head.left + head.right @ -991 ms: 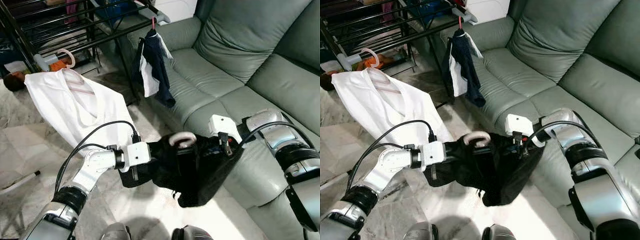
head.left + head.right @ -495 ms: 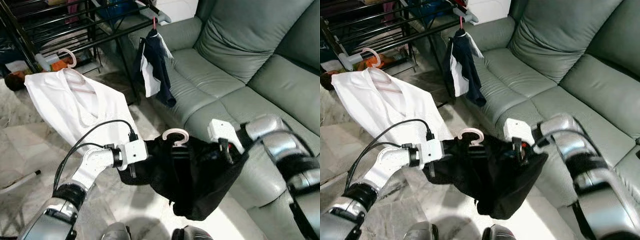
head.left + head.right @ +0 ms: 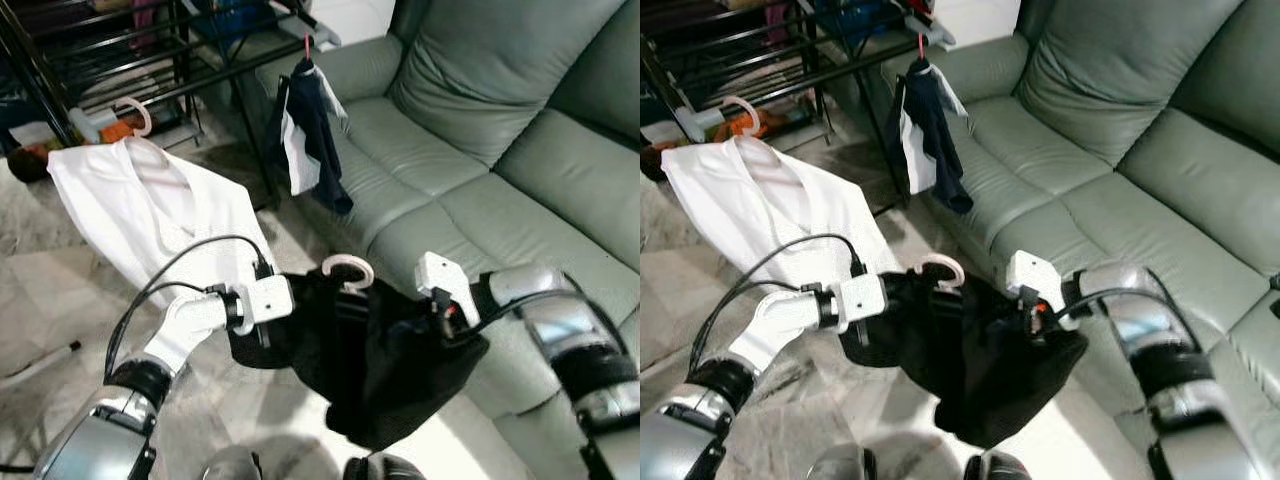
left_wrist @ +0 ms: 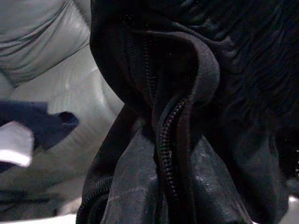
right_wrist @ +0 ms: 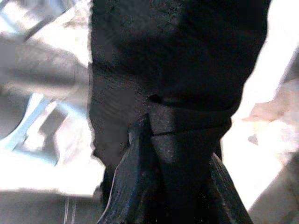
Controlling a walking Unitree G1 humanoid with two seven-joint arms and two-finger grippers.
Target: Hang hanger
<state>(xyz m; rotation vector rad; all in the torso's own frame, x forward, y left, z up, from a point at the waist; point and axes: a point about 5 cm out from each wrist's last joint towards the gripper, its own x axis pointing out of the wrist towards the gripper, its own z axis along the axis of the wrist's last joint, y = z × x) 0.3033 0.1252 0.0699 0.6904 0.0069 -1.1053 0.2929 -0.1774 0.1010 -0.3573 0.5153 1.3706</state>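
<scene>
1. We held a black jacket (image 3: 375, 350) between our two arms, in front of the sofa (image 3: 480, 150) and above the marble floor (image 3: 40, 300). The jacket was soft, matte fabric, bunched and sagging into a rounded lower fold.
2. The jacket hung on a hanger (image 3: 348, 270), of which we saw a pale, curved hook standing upright above the collar, between the two wrists.
3. The left gripper (image 3: 300, 310) met the jacket at its left shoulder. Its fingers were buried in cloth, so we could not tell whether they were clenched or released. The left wrist view showed folded black fabric with a toothed zipper (image 4: 166, 154) running down a rolled edge.
4. The right gripper (image 3: 440, 325) met the jacket at its right shoulder. Its fingers were likewise hidden, and we could not tell their state. The right wrist view showed creased, finely ribbed black cloth, blurred at the edges.
5. A black metal drying rack (image 3: 150, 60) of thin straight bars stood ahead to the left.
6. A white shirt (image 3: 150, 215) hung from the rack on a light hanger (image 3: 135, 115), spread wide and smooth.
7. A navy and white garment (image 3: 305, 135) hung from the rack's end on a red hook (image 3: 307, 45), beside the sofa's armrest.
8. The sofa was grey-green leather, with plump, creased cushions.
</scene>
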